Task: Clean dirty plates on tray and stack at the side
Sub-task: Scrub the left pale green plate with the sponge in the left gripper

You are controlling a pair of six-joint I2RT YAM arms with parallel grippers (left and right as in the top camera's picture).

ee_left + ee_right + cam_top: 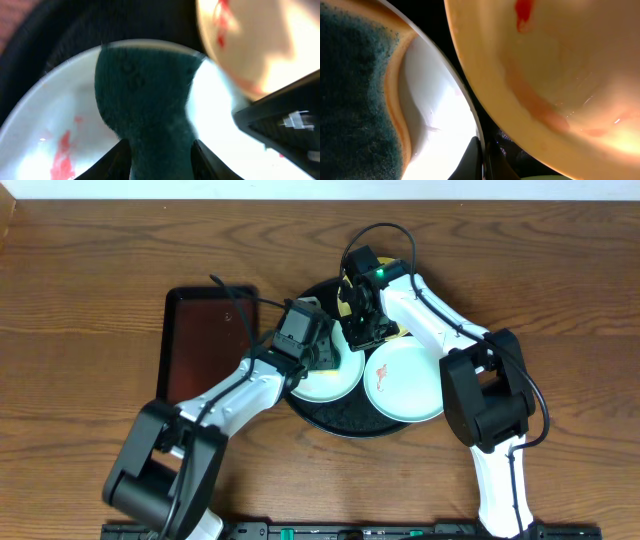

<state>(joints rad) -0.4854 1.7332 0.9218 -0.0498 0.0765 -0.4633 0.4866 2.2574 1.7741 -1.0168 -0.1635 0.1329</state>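
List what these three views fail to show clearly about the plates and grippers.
- Overhead: yellow plate mostly hidden under the right gripper.
- Left wrist: sponge covers the middle of the pale plate; everything blurred.
- Right wrist: fingertips cut by the bottom edge; any grip unclear.

Yellow plate [560, 65]: red-smeared, just ahead of right pincer [482, 157].
Mint plate [55, 110]: red-smeared, under left pincer [330, 358].
Second mint plate [405, 380]: flat, beside right pincer.
Tray [345, 423]: black, round, rimmed, below both.

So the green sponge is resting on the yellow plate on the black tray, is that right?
Not quite: the green sponge rests on a pale mint-blue plate, not the yellow plate; the left wrist view shows it. That plate is on the black tray.
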